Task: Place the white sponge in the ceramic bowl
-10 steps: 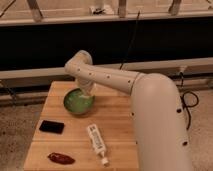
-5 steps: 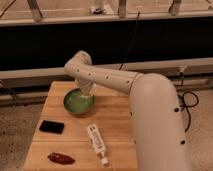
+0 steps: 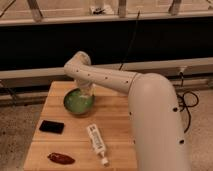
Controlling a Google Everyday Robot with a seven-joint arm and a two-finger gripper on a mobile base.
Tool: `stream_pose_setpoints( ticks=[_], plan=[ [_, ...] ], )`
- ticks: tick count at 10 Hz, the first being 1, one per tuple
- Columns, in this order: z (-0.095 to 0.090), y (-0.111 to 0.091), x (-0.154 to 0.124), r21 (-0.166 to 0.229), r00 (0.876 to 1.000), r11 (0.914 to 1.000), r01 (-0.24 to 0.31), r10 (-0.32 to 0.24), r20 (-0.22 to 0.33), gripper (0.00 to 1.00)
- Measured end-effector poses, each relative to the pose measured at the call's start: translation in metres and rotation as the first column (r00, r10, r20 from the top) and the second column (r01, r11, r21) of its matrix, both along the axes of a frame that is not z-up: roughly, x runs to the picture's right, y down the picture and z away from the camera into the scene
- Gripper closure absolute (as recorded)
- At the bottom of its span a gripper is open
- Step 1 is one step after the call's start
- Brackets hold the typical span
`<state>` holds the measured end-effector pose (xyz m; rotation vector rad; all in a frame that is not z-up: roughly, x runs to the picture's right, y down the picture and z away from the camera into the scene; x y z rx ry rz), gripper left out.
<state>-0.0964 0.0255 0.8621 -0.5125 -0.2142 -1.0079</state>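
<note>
You cannot make out the small off-white sponge anywhere. The round ceramic bowl [image 3: 78, 102] with its glossy green inside sits on the wooden table [image 3: 117, 117]; its contents are unclear. The gripper [image 3: 85, 90] hangs at the bowl's far rim.

Hand [image 3: 84, 91] partly hidden behind arm [image 3: 107, 79]; sponge unseen.

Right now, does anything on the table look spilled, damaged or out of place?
Nothing stands out. The ceramic bowl sits upright with the pincer over its far rim. The black phone, white tube and red pepper lie flat on the wooden table.
</note>
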Motion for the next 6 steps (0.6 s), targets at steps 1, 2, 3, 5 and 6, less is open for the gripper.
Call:
stream_pose_setpoints(
  ticks=[1,2,3,5,6],
  plan=[
    [0.0003,-0.0002,-0.0001,0.002,1.000,1.0000,0.000,0.000,0.000,0.22],
    [0.0007,-0.0004,-0.0012,0.005,1.000,1.0000,0.001,-0.001,0.001,0.20],
    [0.0012,-0.0008,-0.0024,0.009,1.000,1.0000,0.003,-0.003,0.003,0.20],
    [0.0023,-0.0010,-0.0039,0.014,1.000,0.9999,0.005,-0.005,0.004,0.20],
    [0.0028,-0.0011,-0.0045,0.017,1.000,0.9998,0.007,-0.007,0.005,0.20]
  ],
)
